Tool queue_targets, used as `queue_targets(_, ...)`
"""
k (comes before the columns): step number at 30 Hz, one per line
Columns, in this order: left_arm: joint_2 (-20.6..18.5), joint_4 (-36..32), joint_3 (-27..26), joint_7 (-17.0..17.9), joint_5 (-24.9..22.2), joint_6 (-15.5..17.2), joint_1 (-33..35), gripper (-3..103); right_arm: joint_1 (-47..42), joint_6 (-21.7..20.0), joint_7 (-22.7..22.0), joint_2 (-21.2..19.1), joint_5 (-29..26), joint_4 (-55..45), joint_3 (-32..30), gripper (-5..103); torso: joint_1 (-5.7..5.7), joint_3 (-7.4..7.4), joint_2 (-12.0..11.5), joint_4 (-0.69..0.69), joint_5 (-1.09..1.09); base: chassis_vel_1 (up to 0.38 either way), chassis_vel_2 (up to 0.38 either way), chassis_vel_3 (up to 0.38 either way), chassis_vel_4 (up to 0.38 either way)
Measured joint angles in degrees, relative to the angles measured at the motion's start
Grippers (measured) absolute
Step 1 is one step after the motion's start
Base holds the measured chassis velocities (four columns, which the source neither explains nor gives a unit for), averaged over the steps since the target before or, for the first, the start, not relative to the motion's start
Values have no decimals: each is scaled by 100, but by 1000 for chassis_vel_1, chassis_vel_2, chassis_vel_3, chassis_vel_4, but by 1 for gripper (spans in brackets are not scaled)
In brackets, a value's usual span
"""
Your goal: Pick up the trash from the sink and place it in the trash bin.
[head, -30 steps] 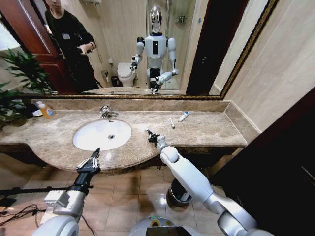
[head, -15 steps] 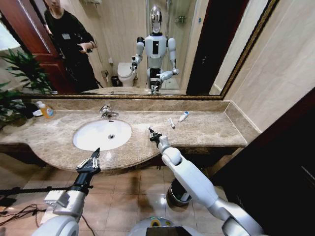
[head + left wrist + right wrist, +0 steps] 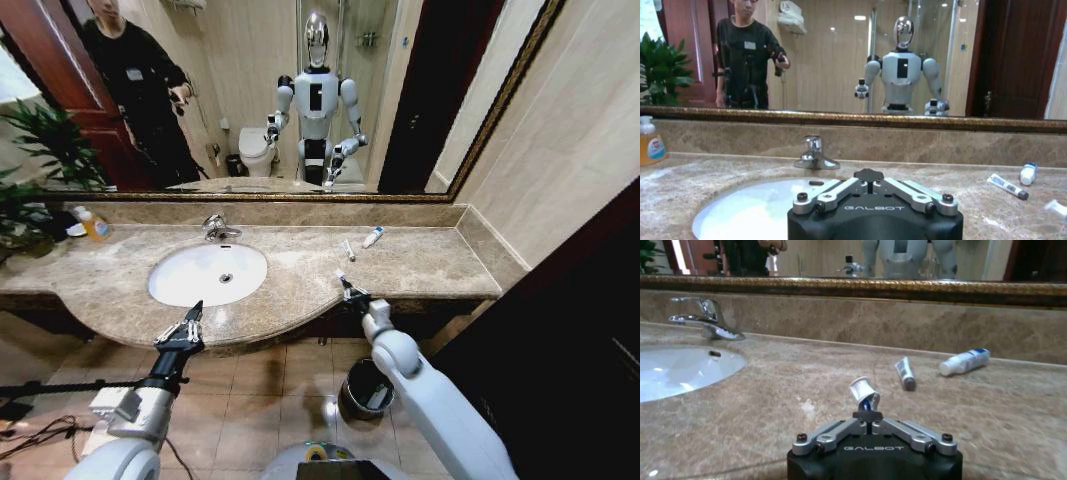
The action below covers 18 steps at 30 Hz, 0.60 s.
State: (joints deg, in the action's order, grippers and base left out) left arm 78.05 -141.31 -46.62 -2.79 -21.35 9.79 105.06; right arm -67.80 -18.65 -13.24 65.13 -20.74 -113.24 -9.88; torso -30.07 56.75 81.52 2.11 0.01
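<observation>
Trash items visible: three. One small white sachet with blue mark [image 3: 863,389] pinched at tip of right hand [image 3: 347,288], fingers closed tight on it, sachet sticking up above fingertips. Two more on bench [image 3: 420,262] beyond right hand, well apart from it: dark-capped white tube [image 3: 905,373] and white tube with blue cap [image 3: 964,361], lying near each other by back wall.

Right hand at front edge of bench, trash bin [image 3: 365,389] on floor below it.

Sink [image 3: 208,273] off to its left.

Left hand [image 3: 186,328] at front rim of sink, fingers together, holding nothing.
</observation>
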Motion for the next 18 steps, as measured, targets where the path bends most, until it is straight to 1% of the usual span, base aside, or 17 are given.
queue_targets(4,0,0,0,-1,0,0,0,0,-420,35,-129,-26,52,-192,-135,0,0,0,0,0,0,0,0,0,0)
queue_targets(9,0,0,0,0,0,0,0,0,-1026,187,-185,66,256,-326,-379,0,0,0,0,0,0,0,0,0,0)
queue_targets(12,0,0,0,0,0,0,0,0,-1355,287,-91,144,362,-350,-597,0,0,0,0,-1,-1,0,0,0,0)
queue_targets(18,0,0,0,0,0,0,0,0,-1579,449,52,297,488,-126,-759,0,0,0,0,-1,-1,0,0,0,0)
